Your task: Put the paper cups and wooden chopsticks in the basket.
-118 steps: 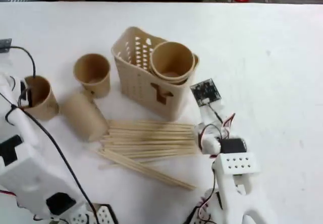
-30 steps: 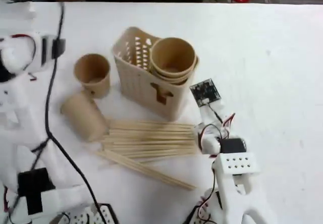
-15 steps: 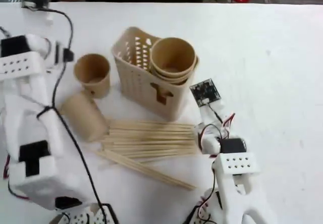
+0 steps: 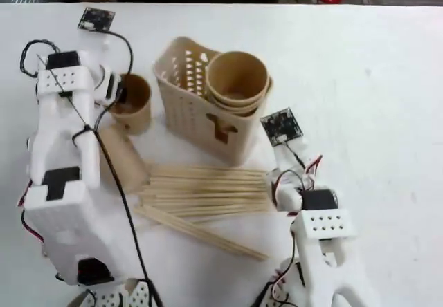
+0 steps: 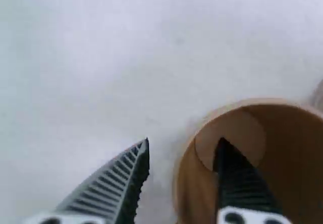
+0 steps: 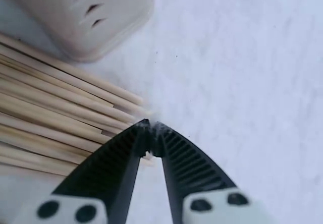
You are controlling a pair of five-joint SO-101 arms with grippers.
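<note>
While the right gripper (image 6: 150, 126) rests with jaws together, the left gripper (image 5: 183, 142) straddles the rim of the paper cup (image 5: 295, 148), jaws apart, seemingly to pinch it.

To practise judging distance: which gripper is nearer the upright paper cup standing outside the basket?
Left. The left gripper straddles the cup rim; the right gripper sits by the chopsticks.

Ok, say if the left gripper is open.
Open: the left gripper straddles the wall of the upright cup, one finger inside, one outside.
</note>
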